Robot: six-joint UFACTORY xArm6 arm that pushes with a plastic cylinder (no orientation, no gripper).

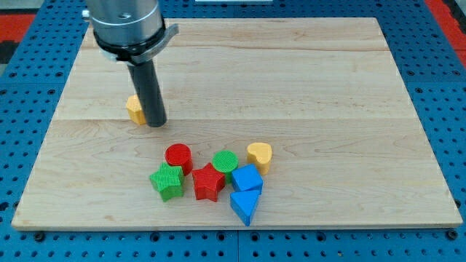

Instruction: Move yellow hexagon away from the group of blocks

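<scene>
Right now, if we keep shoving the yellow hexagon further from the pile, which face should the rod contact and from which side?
There is nothing to grip with, so push. My tip sits against the yellow hexagon on the side toward the view's right. That flat side face, facing the other blocks, looks the best contact: pushing toward the view's upper left probably carries it further from the red cylinder and the rest.

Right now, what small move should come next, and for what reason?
Probably one more short push toward the view's upper left. My tip sits against the right side of the yellow hexagon, which already lies apart from the group around the red cylinder.
</scene>
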